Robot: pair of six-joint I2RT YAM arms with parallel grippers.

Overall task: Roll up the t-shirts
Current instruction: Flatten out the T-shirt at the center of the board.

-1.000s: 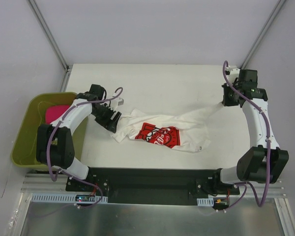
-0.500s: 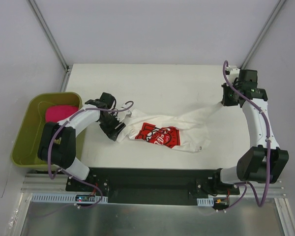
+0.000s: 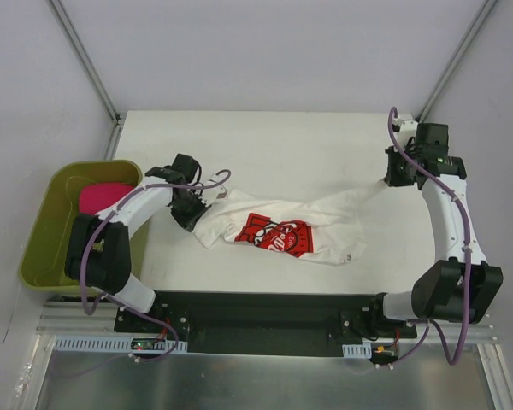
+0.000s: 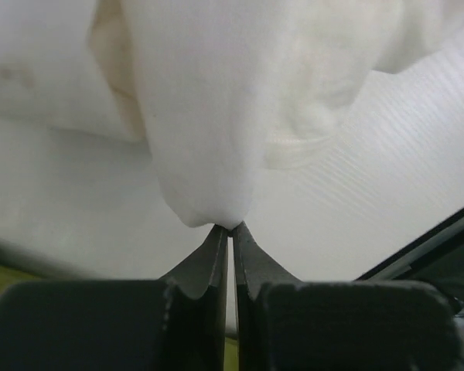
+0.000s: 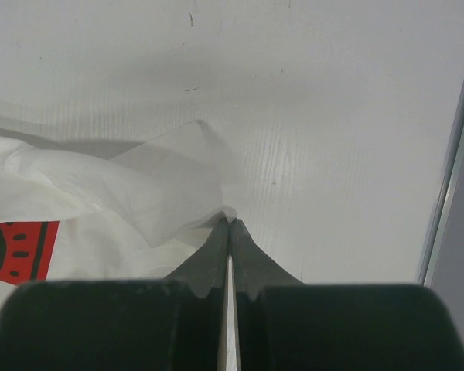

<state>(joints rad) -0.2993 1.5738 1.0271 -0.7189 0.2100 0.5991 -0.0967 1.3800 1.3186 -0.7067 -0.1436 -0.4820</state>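
A white t-shirt [image 3: 329,212] with a red chest print [image 3: 275,234] lies crumpled and stretched across the middle of the table. My left gripper [image 3: 202,205] is at the shirt's left end, shut on a fold of white cloth [image 4: 209,154] pinched at its tips [image 4: 230,226]. At the far right, my right gripper [image 3: 392,181] is shut on a thin corner of the same shirt [image 5: 178,174], which meets its tips [image 5: 230,221]. A pink rolled t-shirt [image 3: 103,195] lies in the bin on the left.
An olive-green bin [image 3: 41,252] stands off the table's left edge, beside the left arm. Metal frame posts [image 3: 85,60] rise at the back corners. A table rail [image 5: 452,178] runs close on the right of my right gripper.
My left gripper has stayed at the shirt's left end and closed on the cloth. The right arm has stayed still, holding its corner.
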